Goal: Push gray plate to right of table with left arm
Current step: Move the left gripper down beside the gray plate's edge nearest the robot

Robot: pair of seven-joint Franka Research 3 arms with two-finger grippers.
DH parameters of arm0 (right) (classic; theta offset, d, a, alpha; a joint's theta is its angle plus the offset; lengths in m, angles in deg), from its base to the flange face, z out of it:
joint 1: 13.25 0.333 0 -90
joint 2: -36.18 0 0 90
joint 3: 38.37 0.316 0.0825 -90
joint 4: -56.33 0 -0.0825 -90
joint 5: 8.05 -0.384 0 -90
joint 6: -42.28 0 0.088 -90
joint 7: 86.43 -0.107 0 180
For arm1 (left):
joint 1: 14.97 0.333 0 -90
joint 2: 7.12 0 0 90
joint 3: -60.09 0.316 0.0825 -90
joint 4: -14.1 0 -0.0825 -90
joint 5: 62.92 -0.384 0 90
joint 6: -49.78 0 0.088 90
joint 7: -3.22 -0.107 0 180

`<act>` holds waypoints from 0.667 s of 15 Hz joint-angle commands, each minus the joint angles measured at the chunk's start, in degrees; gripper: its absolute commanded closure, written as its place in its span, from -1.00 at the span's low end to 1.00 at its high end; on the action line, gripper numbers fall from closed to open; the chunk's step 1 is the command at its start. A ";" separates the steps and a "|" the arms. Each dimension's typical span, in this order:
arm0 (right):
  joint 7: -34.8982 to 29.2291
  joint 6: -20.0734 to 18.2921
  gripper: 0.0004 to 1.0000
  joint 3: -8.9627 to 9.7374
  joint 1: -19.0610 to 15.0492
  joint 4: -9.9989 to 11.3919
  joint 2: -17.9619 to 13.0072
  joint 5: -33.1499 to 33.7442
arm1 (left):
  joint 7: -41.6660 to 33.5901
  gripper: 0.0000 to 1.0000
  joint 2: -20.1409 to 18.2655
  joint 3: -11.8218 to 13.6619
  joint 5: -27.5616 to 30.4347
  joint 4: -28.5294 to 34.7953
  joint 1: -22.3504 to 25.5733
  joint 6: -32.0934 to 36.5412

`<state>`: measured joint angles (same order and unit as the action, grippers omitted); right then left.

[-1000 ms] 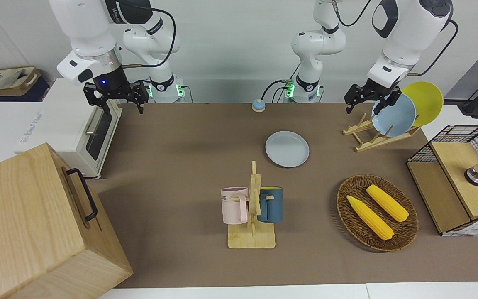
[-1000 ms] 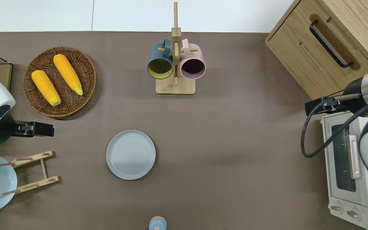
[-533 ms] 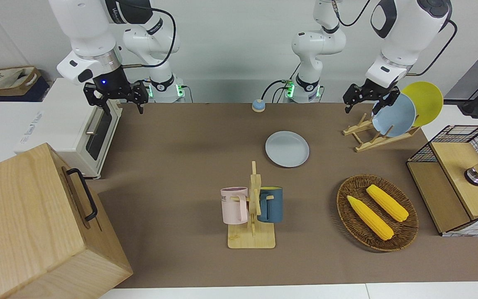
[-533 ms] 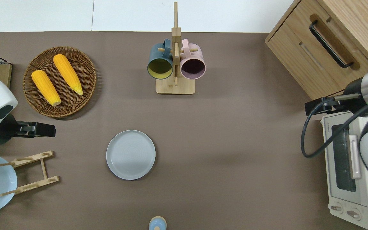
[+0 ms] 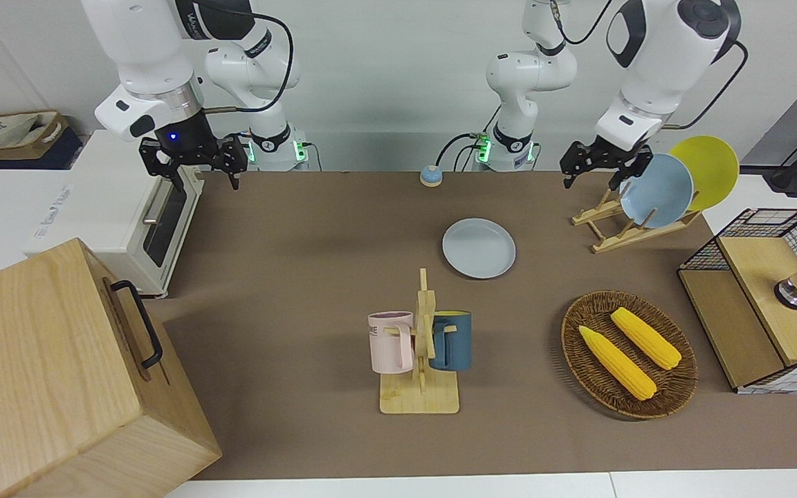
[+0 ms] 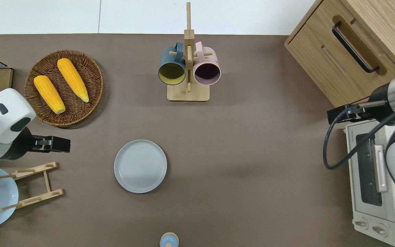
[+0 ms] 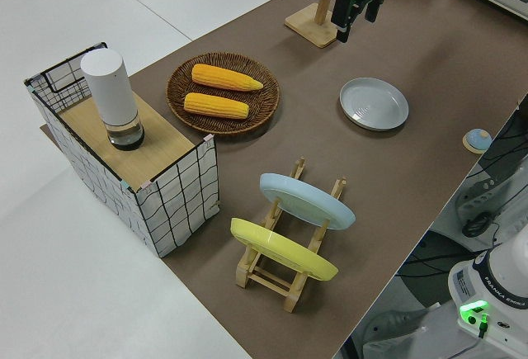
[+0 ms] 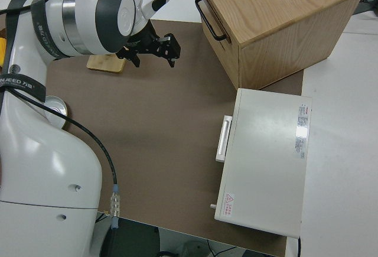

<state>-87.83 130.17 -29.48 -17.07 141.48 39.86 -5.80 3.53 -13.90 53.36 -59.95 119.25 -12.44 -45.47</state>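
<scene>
The gray plate (image 5: 479, 247) lies flat on the brown table (image 5: 301, 277), about mid-length; it also shows in the overhead view (image 6: 140, 166) and the left side view (image 7: 374, 103). My left gripper (image 5: 596, 173) is open and empty, up in the air. In the overhead view the left gripper (image 6: 58, 144) is over bare table between the corn basket and the dish rack, toward the left arm's end from the plate, apart from it. My right arm is parked, its gripper (image 5: 199, 171) open and empty.
A wooden dish rack (image 5: 623, 228) holds a sky-blue plate (image 5: 658, 191) and a yellow plate (image 5: 710, 169). A wicker basket (image 6: 63, 87) holds two corn cobs. A mug tree (image 6: 188, 68), a small bell (image 6: 169, 239), a toaster oven (image 6: 377, 178) and a wooden cabinet (image 6: 351, 48) also stand on the table.
My left gripper has moved a little along the table toward the gray plate. The plate and the right arm have not moved.
</scene>
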 commanded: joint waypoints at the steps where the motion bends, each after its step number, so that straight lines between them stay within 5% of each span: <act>1: -0.18 -0.61 -0.97 -0.01 -0.04 -0.08 -0.34 -0.40 | 3.64 -0.99 -3.76 -2.49 -0.06 6.21 -0.60 -0.81; 10: -0.18 -0.61 -0.97 -0.01 -0.04 -0.08 -0.43 -0.40 | 3.64 -0.99 -7.89 -3.11 2.39 19.91 -1.47 -12.31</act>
<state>-87.83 130.17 -29.48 -17.07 141.48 39.86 -5.80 6.55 -17.43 50.05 -59.32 131.00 -13.07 -51.45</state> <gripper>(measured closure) 0.013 0.004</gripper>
